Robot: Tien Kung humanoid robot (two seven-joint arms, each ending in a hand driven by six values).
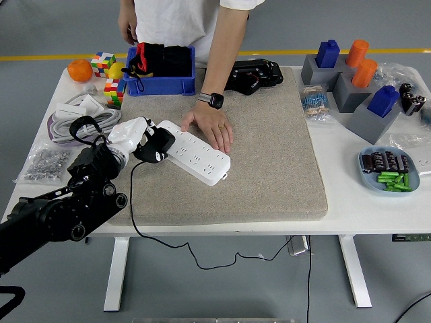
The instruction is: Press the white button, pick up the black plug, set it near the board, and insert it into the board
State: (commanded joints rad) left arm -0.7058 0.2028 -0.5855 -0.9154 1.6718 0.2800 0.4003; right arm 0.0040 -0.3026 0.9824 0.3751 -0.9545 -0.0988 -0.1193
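Plug [154, 143], black, sits in the grip of the left hand [138, 138] at the left end of the white power strip [195, 153], touching or just over its edge; whether its pins are in a socket cannot be told. The hand's pale fingers [145, 130] are curled around the plug, and the black arm runs in from the lower left corner. A thin black cord [133, 202] drops from the plug over the table's near edge.

From the head view, the strip lies at a slant on the grey mat [269, 155] covering the middle of the white table [350, 208]. A person standing at the far side presses one hand [212, 128] flat on the strip's upper part.

Behind the strip stands a blue bin [160, 84]. To the left lie coiled grey cables [81, 120], colourful cubes [104, 64] and an orange [79, 69]. At the right are grey blocks [350, 91] with blue and orange pieces, and a blue dish [387, 168] of small parts.
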